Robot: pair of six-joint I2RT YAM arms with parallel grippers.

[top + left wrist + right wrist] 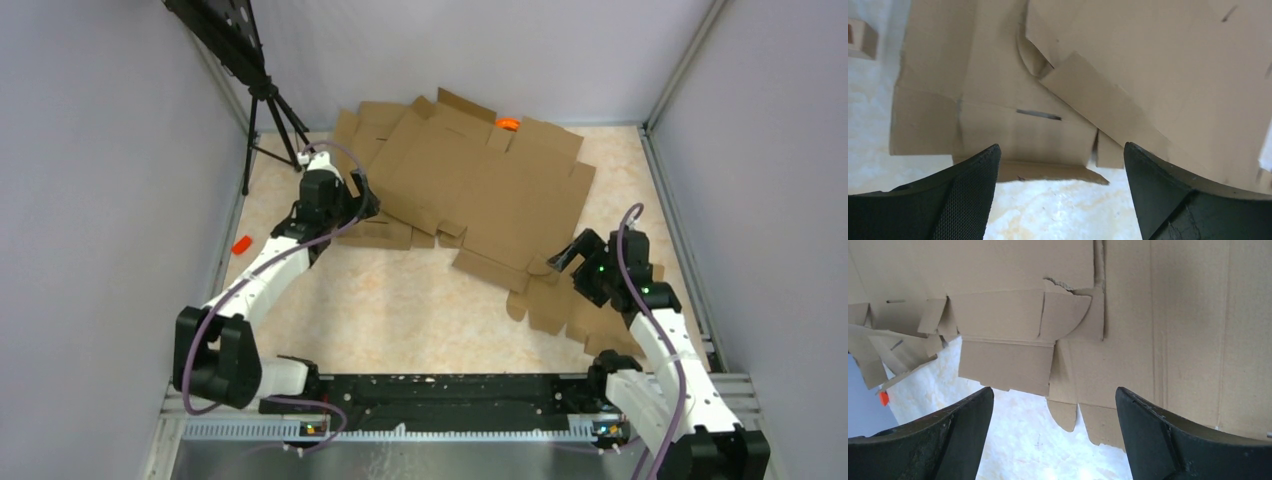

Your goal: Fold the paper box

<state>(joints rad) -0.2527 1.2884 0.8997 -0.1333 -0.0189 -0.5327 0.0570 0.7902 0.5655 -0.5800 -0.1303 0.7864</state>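
Paper box: one, on one table

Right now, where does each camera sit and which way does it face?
Top external: above and behind the arms, both showing, looking down on table and cardboard pile.
Left wrist: on that arm, faces the pile's left edge; open left end effector shows.
Right wrist: on that arm, faces the pile's front edge; open right end effector shows.
Shared: the cardboard pile.
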